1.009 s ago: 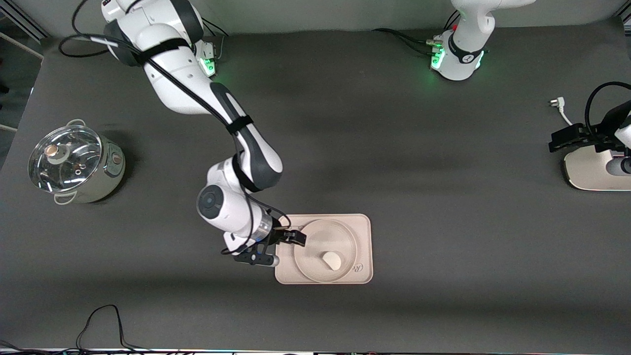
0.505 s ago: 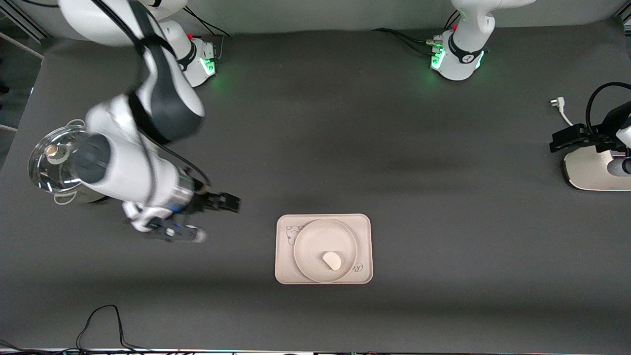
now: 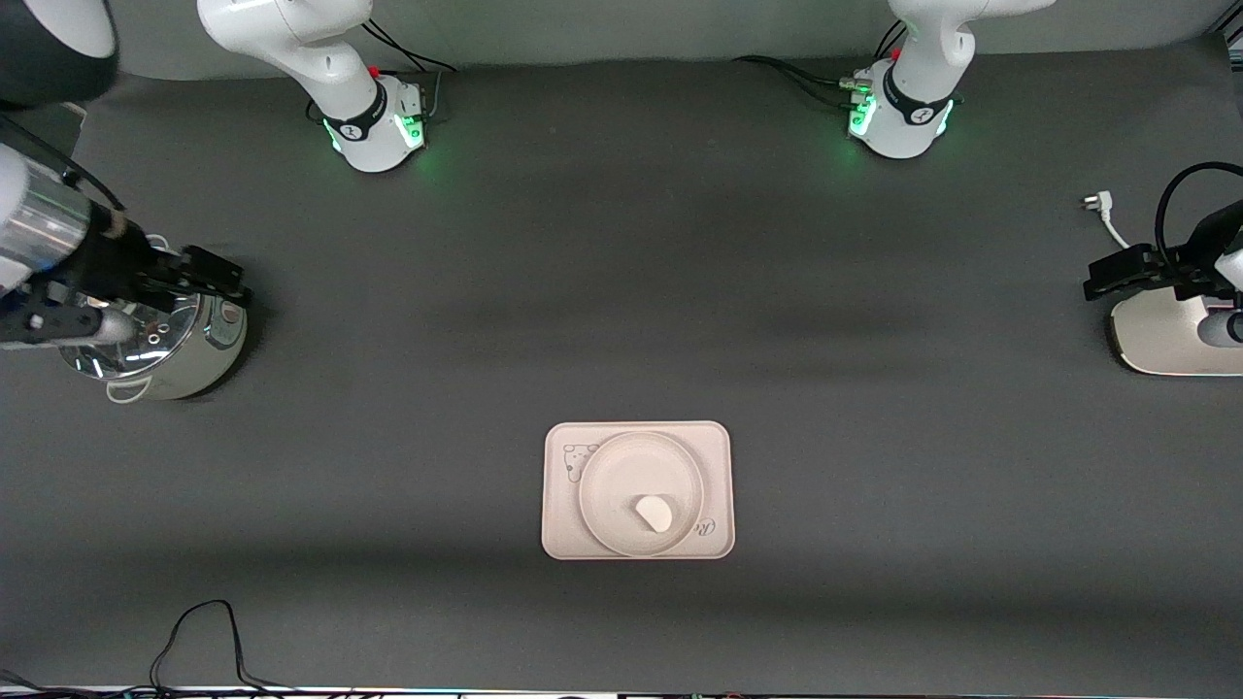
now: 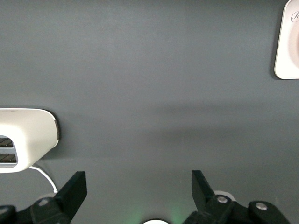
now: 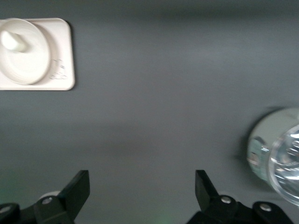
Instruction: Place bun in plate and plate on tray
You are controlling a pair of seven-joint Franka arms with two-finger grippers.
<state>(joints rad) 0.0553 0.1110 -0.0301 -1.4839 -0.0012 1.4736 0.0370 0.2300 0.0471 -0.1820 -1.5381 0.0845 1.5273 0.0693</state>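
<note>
The off-white bun (image 3: 655, 513) lies in the round cream plate (image 3: 604, 464). The plate sits on the rectangular rabbit tray (image 3: 561, 537), on the table's part nearest the front camera. My right gripper (image 3: 227, 281) is open and empty, up over the steel pot at the right arm's end. Its wrist view shows its open gripper (image 5: 140, 186), with the tray (image 5: 63, 80), plate (image 5: 33, 65) and bun (image 5: 13, 41) far off. My left gripper (image 3: 1095, 277) is open and empty over the left arm's end; its wrist view (image 4: 138, 186) shows only a corner of the tray (image 4: 286, 46).
A steel pot with a glass lid (image 3: 184, 361) stands at the right arm's end, also in the right wrist view (image 5: 275, 149). A white appliance (image 3: 1160, 335) with a cable and plug (image 3: 1095, 202) sits at the left arm's end, under the left gripper (image 4: 23, 140).
My right gripper has let go of the plate's rim and drawn back from the tray to over the pot. Plate, bun and tray have stayed put. The left arm has not moved.
</note>
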